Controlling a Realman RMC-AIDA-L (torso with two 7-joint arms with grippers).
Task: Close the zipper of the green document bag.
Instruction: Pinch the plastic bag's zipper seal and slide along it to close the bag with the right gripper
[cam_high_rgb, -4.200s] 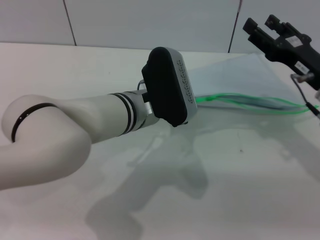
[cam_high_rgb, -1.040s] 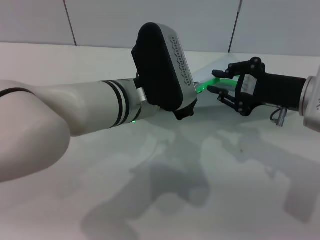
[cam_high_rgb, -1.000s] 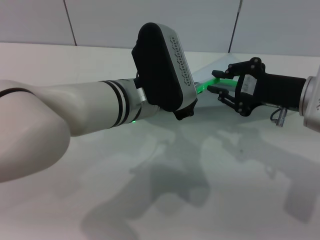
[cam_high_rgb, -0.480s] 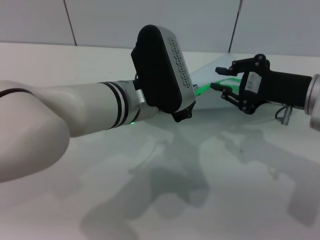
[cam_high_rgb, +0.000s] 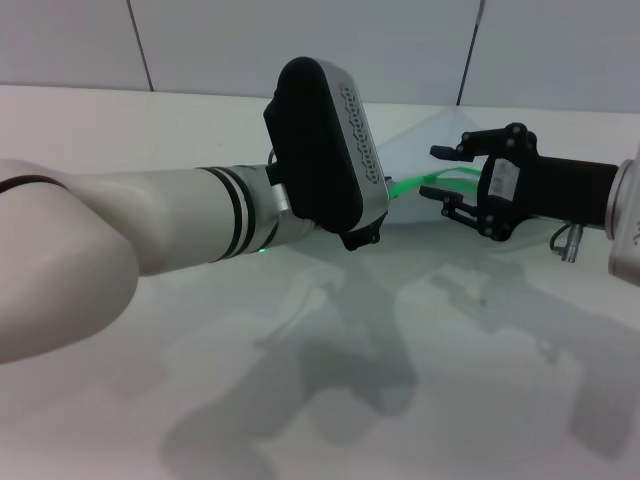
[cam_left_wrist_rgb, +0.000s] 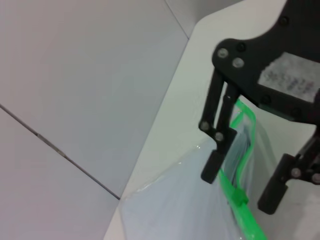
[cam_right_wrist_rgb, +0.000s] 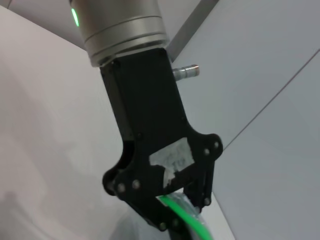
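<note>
The green document bag (cam_high_rgb: 425, 140) lies with its zipper edge raised at the back of the white table, a translucent pale pouch (cam_left_wrist_rgb: 170, 210). Its bright green zipper (cam_high_rgb: 403, 185) runs along the near long edge (cam_left_wrist_rgb: 234, 186). My right gripper (cam_high_rgb: 437, 172) is partly open, one finger on each side of the strip (cam_left_wrist_rgb: 242, 180), close to a small green slider (cam_left_wrist_rgb: 241, 198). My left gripper (cam_right_wrist_rgb: 177, 217) appears shut on the bag's zipper edge (cam_right_wrist_rgb: 186, 216). In the head view it is hidden behind the black wrist housing (cam_high_rgb: 325, 150).
The white table (cam_high_rgb: 450, 350) stretches toward me under both arms. A grey panelled wall (cam_high_rgb: 300, 40) stands right behind the bag. The thick white left forearm (cam_high_rgb: 150, 235) crosses the left half of the head view.
My right gripper has come in from the far right to the zipper and has dropped lower, closing partway. The left arm has risen a little.
</note>
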